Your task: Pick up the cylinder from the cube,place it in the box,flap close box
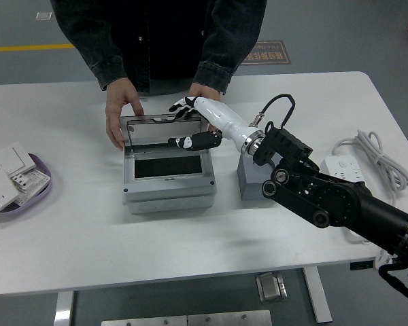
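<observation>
Right robot hand (185,104), fingers spread, on upright clear lid (164,132) of grey plastic box (167,178), person's hands (120,112) steadying the lid's far corners, white worktop (88,224).

A white rectangular table (190,251) stands on a grey floor (326,34) crossed by 1 yellow painted line (27,48) far left.

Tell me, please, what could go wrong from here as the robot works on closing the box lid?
The right hand is at the top edge of the raised lid, right beside the person's hand, so a push could pinch or bump those fingers. The person's other hand holds the lid's left edge, so it may resist closing. The box could also slide on the table.
</observation>
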Controlling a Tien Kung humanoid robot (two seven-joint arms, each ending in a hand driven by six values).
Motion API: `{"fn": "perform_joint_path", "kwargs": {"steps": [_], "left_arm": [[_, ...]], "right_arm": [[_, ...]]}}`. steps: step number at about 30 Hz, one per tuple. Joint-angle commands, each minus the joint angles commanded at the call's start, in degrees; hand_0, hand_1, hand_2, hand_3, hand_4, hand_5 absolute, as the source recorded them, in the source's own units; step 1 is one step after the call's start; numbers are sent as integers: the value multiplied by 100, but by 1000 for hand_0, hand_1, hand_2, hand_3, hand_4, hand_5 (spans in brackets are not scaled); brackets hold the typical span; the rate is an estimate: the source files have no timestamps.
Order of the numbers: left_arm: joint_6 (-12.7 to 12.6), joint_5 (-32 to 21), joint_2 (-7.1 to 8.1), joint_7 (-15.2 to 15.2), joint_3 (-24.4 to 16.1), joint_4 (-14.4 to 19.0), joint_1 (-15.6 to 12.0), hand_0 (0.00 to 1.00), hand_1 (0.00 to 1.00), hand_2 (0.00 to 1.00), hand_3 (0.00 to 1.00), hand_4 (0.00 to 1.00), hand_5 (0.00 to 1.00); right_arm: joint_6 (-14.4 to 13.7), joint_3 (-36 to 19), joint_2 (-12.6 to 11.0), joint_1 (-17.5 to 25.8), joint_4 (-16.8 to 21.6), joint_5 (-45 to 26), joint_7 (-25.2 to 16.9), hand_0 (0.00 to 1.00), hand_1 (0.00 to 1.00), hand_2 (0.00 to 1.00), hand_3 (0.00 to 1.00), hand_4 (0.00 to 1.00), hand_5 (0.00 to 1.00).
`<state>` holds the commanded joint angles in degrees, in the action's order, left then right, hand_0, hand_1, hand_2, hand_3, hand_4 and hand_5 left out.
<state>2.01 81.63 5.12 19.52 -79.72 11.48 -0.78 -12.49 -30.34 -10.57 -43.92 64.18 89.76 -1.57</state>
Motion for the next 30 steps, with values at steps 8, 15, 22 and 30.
{"fn": "perform_joint_path", "kwargs": {"steps": [8,15,22,30], "left_arm": [[-12,-279,-4,-135,253,-62,-25,600,585,558,595,659,208],[19,-584,-1,-274,685,-108,-46,600,584,558,595,659,208],[190,-70,-5,-37,725,-10,-150,600,584,558,595,659,208],[180,54,-14,26,574,15,-184,600,584,558,595,659,209]], "right_arm": [[-17,182,-406,330,1013,696,360,725,642,659,718,814,322],[-5,396,-379,801,1248,1093,499,663,631,658,712,796,330],[-206,-71,-432,946,1149,1758,489,661,636,663,708,753,357],[-232,-663,-677,1153,1425,1768,467,721,677,689,783,717,366]]}}
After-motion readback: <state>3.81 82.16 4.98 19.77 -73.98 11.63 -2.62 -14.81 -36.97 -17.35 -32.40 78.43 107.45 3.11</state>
